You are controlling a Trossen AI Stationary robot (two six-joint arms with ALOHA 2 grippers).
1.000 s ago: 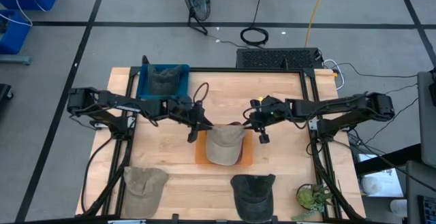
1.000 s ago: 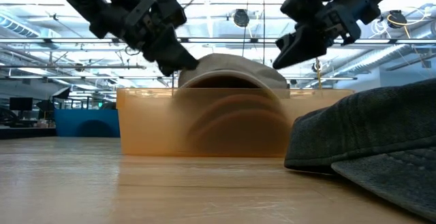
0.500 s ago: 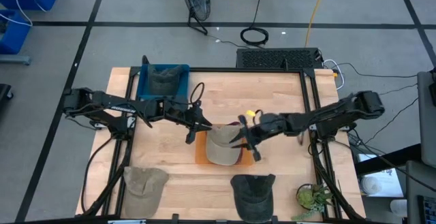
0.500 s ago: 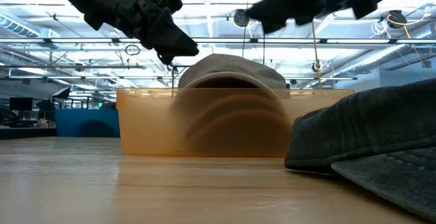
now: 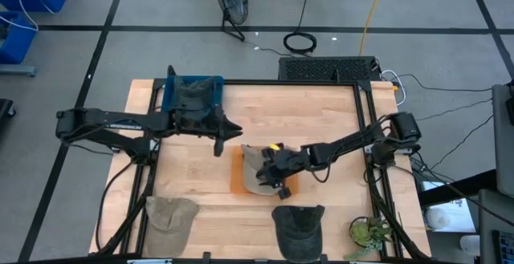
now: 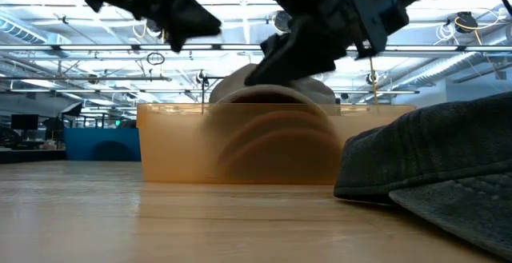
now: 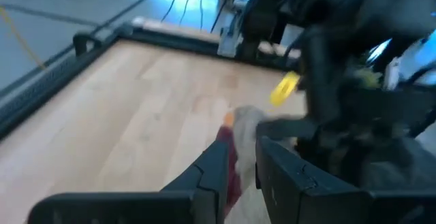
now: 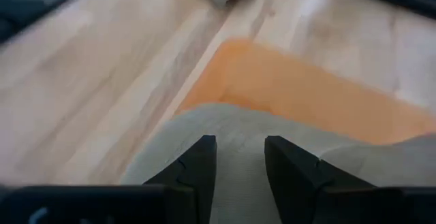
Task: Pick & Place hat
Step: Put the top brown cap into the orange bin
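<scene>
Hat [image 5: 257, 170], beige, seemingly rumpled, in orange tray [image 5: 236, 177].

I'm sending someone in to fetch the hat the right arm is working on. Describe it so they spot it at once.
On the wooden table, find the orange tray near the middle. The beige hat lies in it, with the right tool over it. The other hats differ: an olive one and a dark grey one lie loose on the front edge, another sits in the blue bin.

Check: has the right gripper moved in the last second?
Yes. In the high view the right gripper has swung from beside the orange tray's right edge to over the beige hat in it, toward the table's left.
</scene>
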